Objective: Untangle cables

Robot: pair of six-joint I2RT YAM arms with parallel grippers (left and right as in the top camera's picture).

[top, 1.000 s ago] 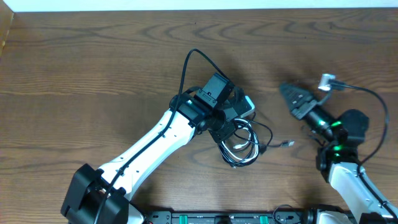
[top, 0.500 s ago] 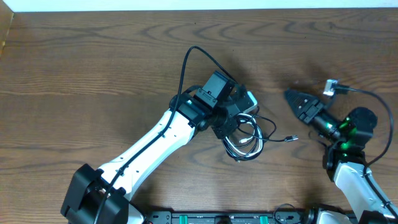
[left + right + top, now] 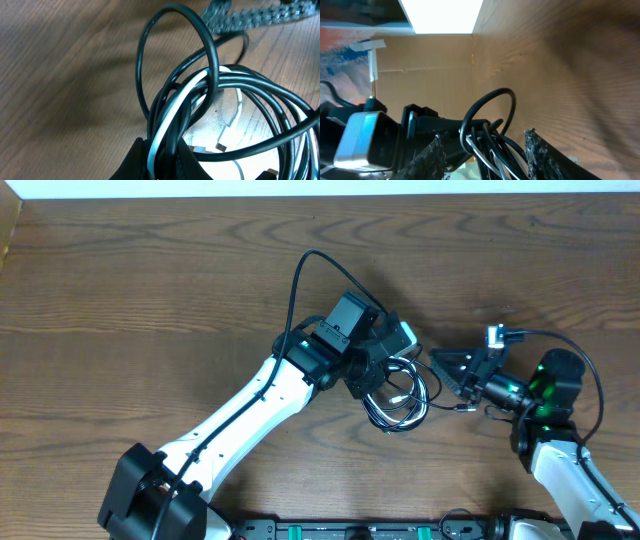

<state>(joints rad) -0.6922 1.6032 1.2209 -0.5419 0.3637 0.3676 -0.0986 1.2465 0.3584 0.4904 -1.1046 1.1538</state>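
The right gripper [image 3: 446,373] had swung in from 2 o'clock, jaws now spread, to the cables [image 3: 402,396] (mid-table [image 3: 150,280] bundle) clamped in the left gripper [image 3: 378,372]; separating could begin.

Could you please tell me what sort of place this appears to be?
Probably a robotics lab bench: a wood-grain table, the left gripper and right gripper at tangled cables, and a cardboard wall beside the table.

Work surface: a wooden table [image 3: 120,290], dark brown with visible grain. A white strip [image 3: 320,188] borders its far edge. The right wrist view shows a tan panel [image 3: 425,65] meeting the tabletop.
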